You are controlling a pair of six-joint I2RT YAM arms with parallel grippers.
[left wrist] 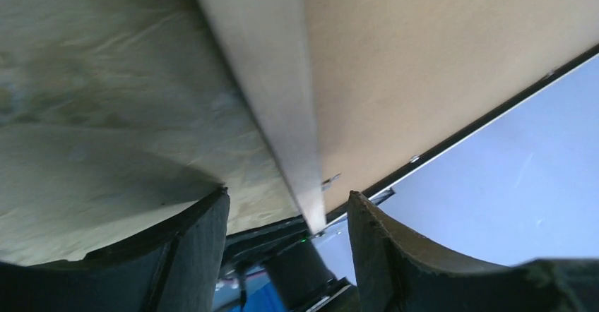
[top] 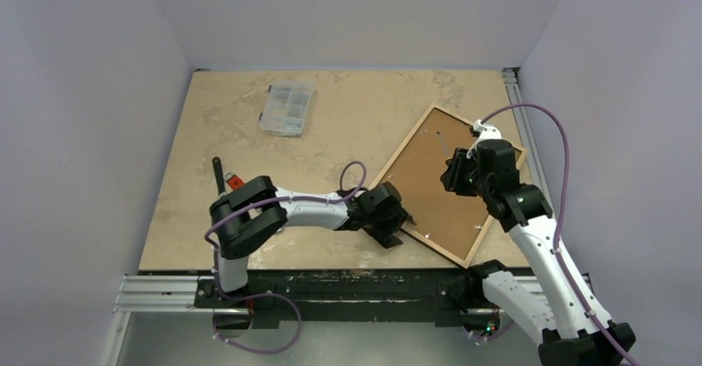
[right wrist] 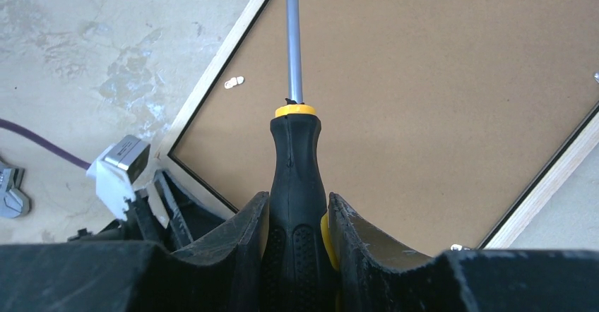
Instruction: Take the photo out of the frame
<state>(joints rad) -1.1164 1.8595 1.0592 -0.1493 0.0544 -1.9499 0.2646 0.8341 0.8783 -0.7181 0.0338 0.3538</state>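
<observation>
The table (top: 348, 146), a pale beige board with mottled, worn patches, is carrying several things. Toward 3 o'clock the frame (top: 426, 171) is lying face down, its brown backing panel (right wrist: 424, 79) facing up inside a pale wooden edge. It is sitting diamond-wise, one corner pointing to about 12 o'clock and the opposite corner reaching close to the table's near edge at 5 o'clock. At about 11 o'clock a clear plastic parts box (top: 286, 108) is resting well apart from it. Near 9 o'clock, by the left edge, a black-handled tool and a separate red one are lying, too small to identify
</observation>
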